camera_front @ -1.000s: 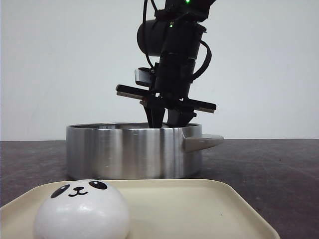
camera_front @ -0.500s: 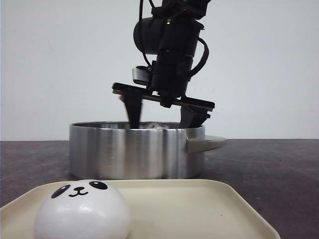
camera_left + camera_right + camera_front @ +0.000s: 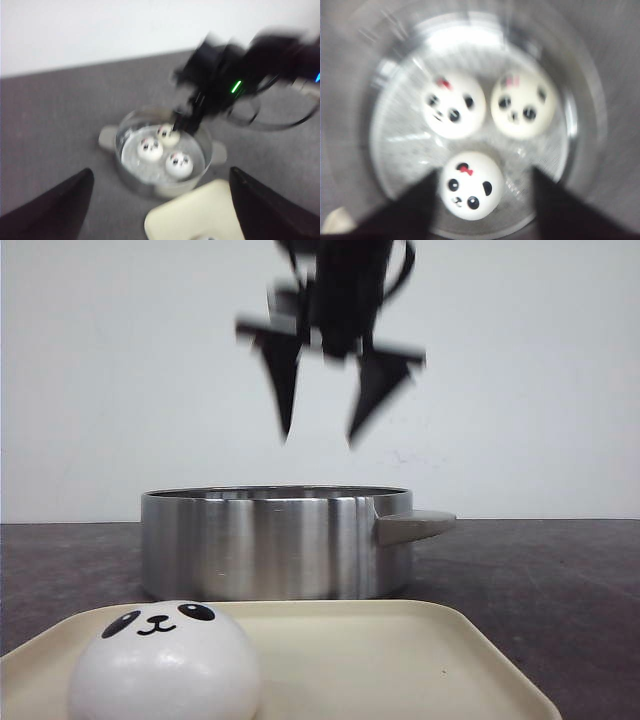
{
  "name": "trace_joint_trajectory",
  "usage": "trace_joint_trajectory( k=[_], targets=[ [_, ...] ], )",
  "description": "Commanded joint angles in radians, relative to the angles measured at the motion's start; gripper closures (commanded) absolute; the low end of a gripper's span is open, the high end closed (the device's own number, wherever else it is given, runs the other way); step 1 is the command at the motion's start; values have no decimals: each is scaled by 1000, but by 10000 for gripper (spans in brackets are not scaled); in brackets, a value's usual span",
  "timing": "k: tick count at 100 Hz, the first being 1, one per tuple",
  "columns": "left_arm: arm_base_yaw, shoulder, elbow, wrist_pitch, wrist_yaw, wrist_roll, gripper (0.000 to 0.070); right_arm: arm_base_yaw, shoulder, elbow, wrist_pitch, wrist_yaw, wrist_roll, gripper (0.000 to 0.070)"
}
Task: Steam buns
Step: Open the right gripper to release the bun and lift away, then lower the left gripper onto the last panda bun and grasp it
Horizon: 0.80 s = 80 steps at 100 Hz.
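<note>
Three white panda-face buns lie in the steel pot, seen in the right wrist view and the left wrist view. A fourth bun sits on the cream tray at the front left. My right gripper is open and empty, well above the pot; in its own view the fingers stand either side of the nearest bun, far above it. My left gripper is open and empty, high up, looking down at the pot and the tray.
The pot has a flat handle pointing right, and a second handle on the opposite side. The right arm hangs over the pot's far side. The dark table runs behind and around the tray.
My right gripper opened inside the pot, let go of a bun there, and has risen clear of the rim. The bun on the tray has not moved.
</note>
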Motion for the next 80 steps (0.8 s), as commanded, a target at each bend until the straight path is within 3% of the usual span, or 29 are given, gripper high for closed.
trace_joint_trajectory(
  k=[1, 8, 16, 29, 40, 58, 67, 80],
  targets=[
    [-9, 25, -15, -14, -3, -54, 189, 45, -84, 79, -6, 37, -96, 700],
    [-9, 30, -75, -19, 19, -98, 189, 88, -175, 100, -2, 84, -105, 696],
    [-10, 31, -170, -3, 104, -145, 189, 153, -292, 100, 16, 145, -137, 696],
    [-29, 32, -366, 89, 220, -201, 189, 293, -451, 100, 2, 347, -187, 696],
    [-64, 37, -543, 227, 232, -258, 189, 404, -549, 100, -74, 508, -180, 696],
    [-104, 89, -762, 428, 255, -320, 188, 539, -668, 98, -256, 718, -91, 696],
    [-118, 143, -802, 440, 265, -327, 188, 582, -713, 98, -315, 771, -16, 696],
    [-129, 250, -808, 438, 265, -293, 188, 632, -787, 90, -359, 775, 68, 696]
  ],
)
